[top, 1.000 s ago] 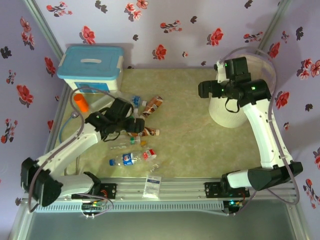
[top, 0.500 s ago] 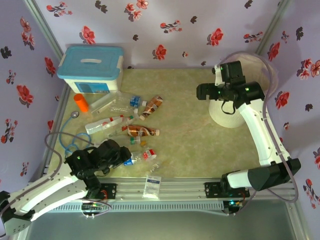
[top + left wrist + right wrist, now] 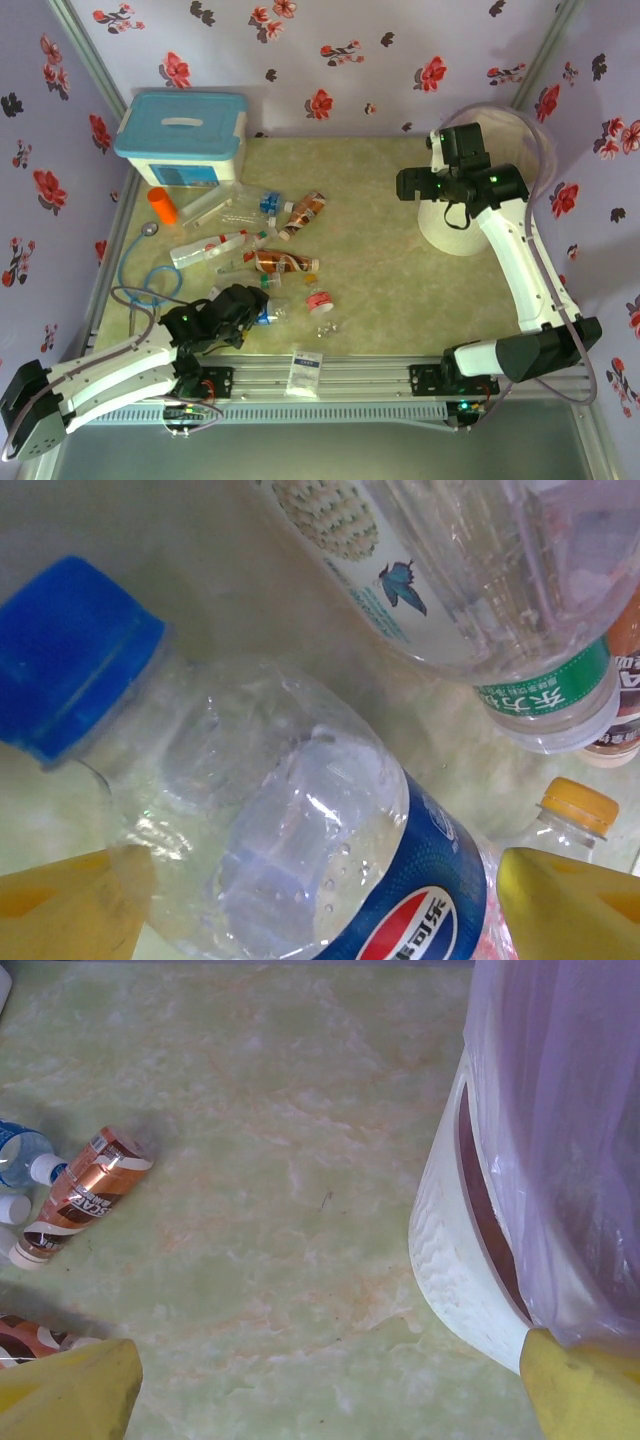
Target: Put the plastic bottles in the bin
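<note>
We see the left end effector [image 3: 320, 910] low at the near left of the table [image 3: 390, 290], its fingers spread to either side of a blue-capped bottle [image 3: 300, 850] with a blue label, which lies on its side; we cannot tell whether the pads touch it. The other plastic bottles [image 3: 250, 240] lie scattered just beyond it, towards the white box [image 3: 180, 140] at the far left, with an amber bottle [image 3: 305, 211] on the far right of the pile. The right end effector [image 3: 415, 183] hangs spread and empty at the far right, just beside the bin [image 3: 450, 1250], whose pale liner [image 3: 560, 1110] drapes over the rim
</note>
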